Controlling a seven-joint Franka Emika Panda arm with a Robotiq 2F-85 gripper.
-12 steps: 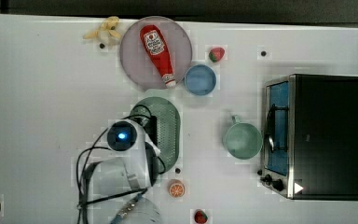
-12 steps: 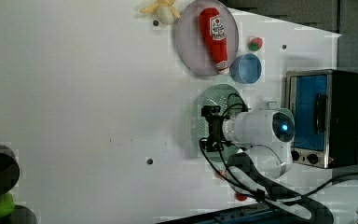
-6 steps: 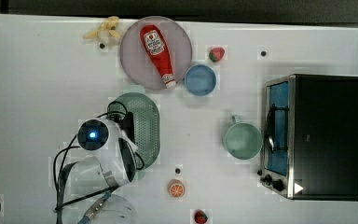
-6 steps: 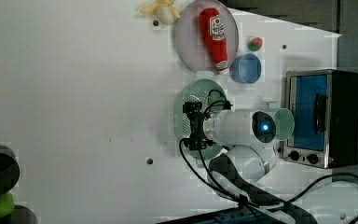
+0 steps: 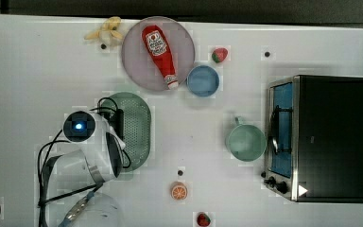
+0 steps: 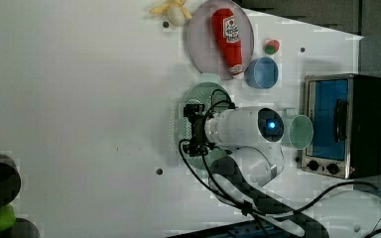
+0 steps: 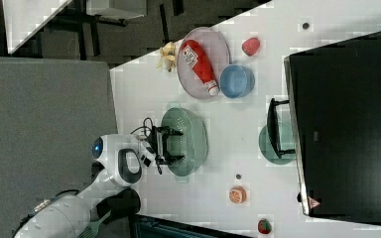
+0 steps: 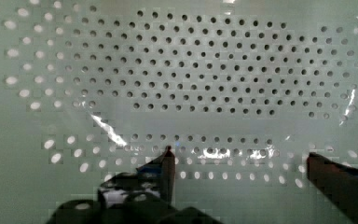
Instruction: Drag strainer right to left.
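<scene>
The strainer (image 5: 137,130) is a pale mint-green oblong colander with a grid of small holes, lying on the white table (image 5: 38,71) left of centre in the top view. In the right view my gripper (image 7: 172,145) reaches over the strainer (image 7: 193,139) from the right view's left. Its fingers are spread wide and dip into the basin. The wrist view looks straight down at the perforated floor of the strainer (image 8: 182,70), with my gripper (image 8: 241,158) open and both dark fingertips (image 8: 168,156) against the inside wall. Nothing is pinched between them.
A grey plate (image 5: 137,61) with a red ketchup bottle (image 5: 159,52) sits just beyond the strainer, beside a blue bowl (image 5: 203,80). A mint mug (image 5: 246,142) and toaster oven (image 5: 321,137) stand at the top view's right. Banana (image 5: 105,30), strawberries (image 5: 220,54) and an orange slice (image 5: 179,191) lie around.
The strainer has slid toward the top view's left, away from the mug and bowl, with my arm and open gripper moving along with it.
</scene>
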